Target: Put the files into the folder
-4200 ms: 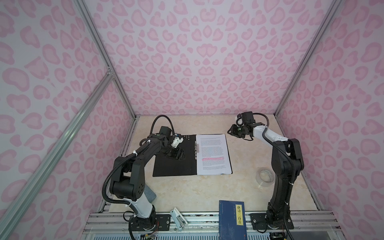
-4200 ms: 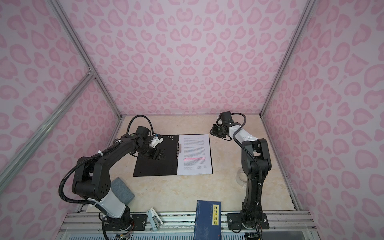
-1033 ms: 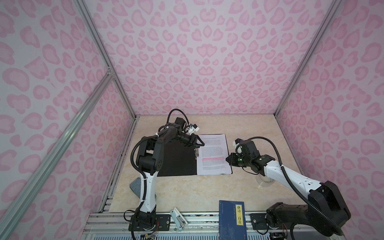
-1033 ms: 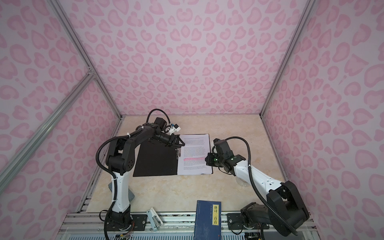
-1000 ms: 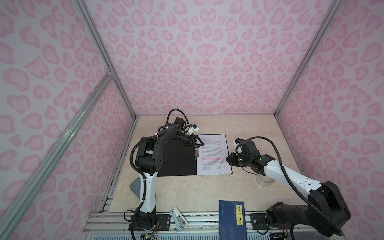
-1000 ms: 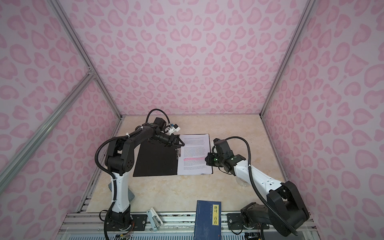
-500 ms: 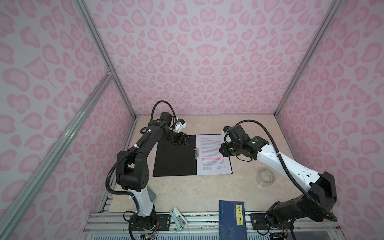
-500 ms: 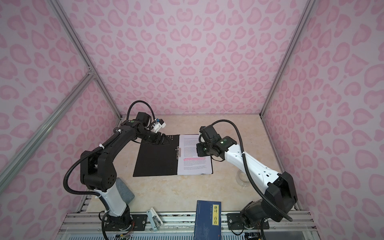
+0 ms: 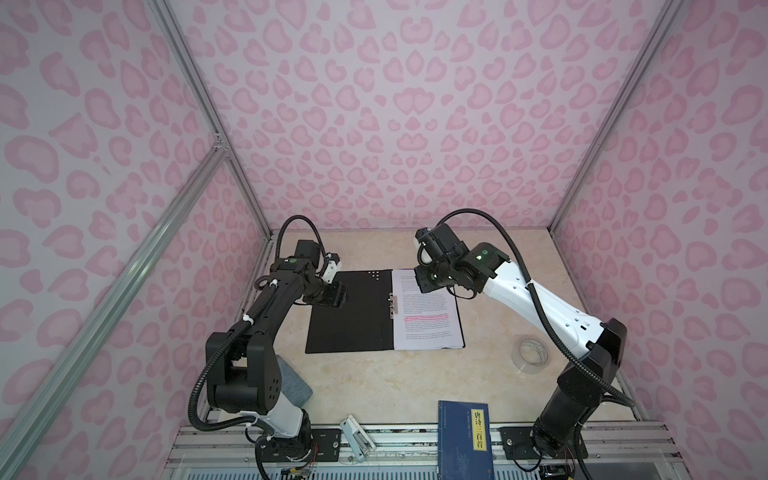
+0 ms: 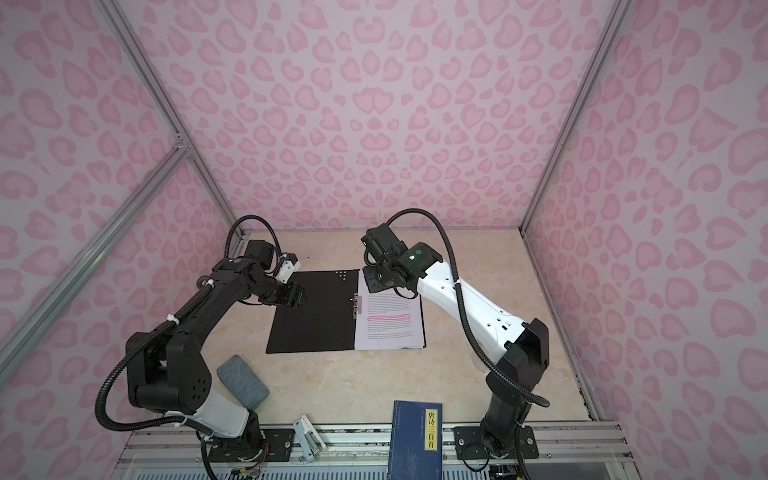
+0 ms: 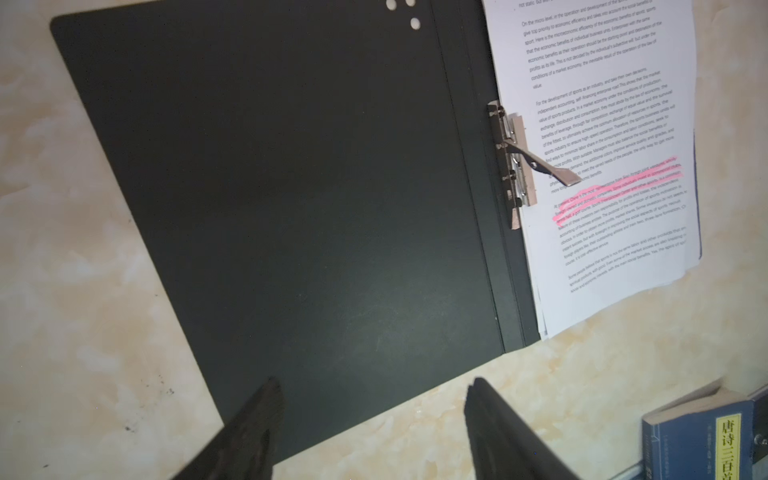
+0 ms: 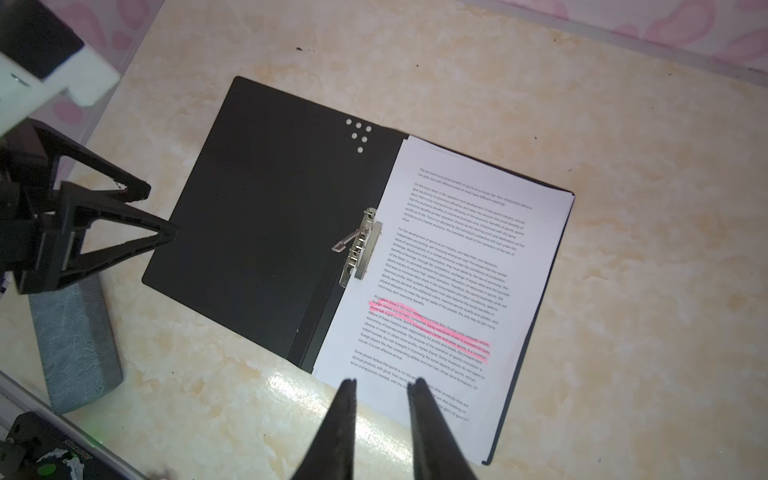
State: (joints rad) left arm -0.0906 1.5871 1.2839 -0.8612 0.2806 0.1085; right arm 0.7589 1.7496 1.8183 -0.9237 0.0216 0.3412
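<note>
The folder [image 9: 349,320] [image 10: 311,320] lies open and flat, black inside, with its left flap [image 11: 291,187] [image 12: 257,216] bare. The files [image 9: 428,320] [image 10: 388,320] [image 11: 602,145] [image 12: 449,270], white sheets with pink highlighted lines, lie stacked on its right half. At the spine the metal clip [image 9: 390,305] [image 11: 513,158] [image 12: 359,245] has its lever raised. My left gripper [image 9: 332,296] [image 10: 293,297] [image 11: 372,386] [image 12: 158,210] hangs open above the left flap, holding nothing. My right gripper [image 9: 426,283] [image 10: 374,283] [image 12: 383,384] hovers above the files, jaws slightly parted and empty.
A dark blue book [image 9: 465,436] [image 10: 415,436] [image 11: 702,440] lies at the table's front edge. A clear tape roll [image 9: 532,355] sits right of the folder. A grey block [image 10: 243,380] [image 12: 75,340] lies by the left arm's base. Pink patterned walls enclose three sides.
The left gripper has left the spine clip, drawn back over the left flap and opened wider. The right arm has swung from the files' right edge up and towards the far end.
</note>
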